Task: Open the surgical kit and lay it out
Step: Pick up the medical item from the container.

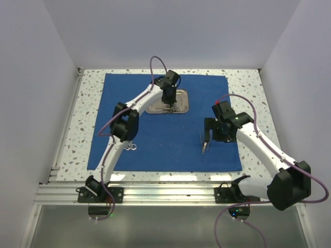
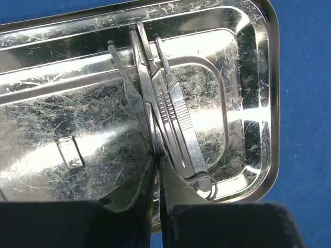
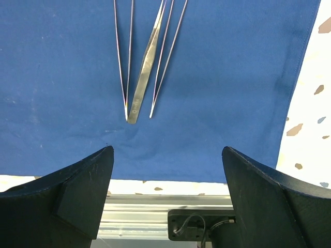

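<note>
The royal-blue cloth (image 1: 170,150) lies spread flat on the table. The steel tray (image 1: 182,97) sits on its far middle and fills the left wrist view (image 2: 62,103). My left gripper (image 1: 168,103) reaches down into the tray. Its jaws are shut on a thin silver instrument (image 2: 140,88) among the scalpel handles lying there. My right gripper (image 1: 209,137) is open and empty above the cloth. The tweezers (image 3: 146,62) lie just beyond its fingertips (image 3: 101,155), also seen from above (image 1: 203,144). Scissors (image 1: 131,146) lie on the cloth at the near left.
The speckled tabletop (image 1: 258,98) borders the cloth on all sides. An aluminium rail (image 1: 170,192) with the arm bases runs along the near edge, also in the right wrist view (image 3: 139,212). White walls close in the left, right and back.
</note>
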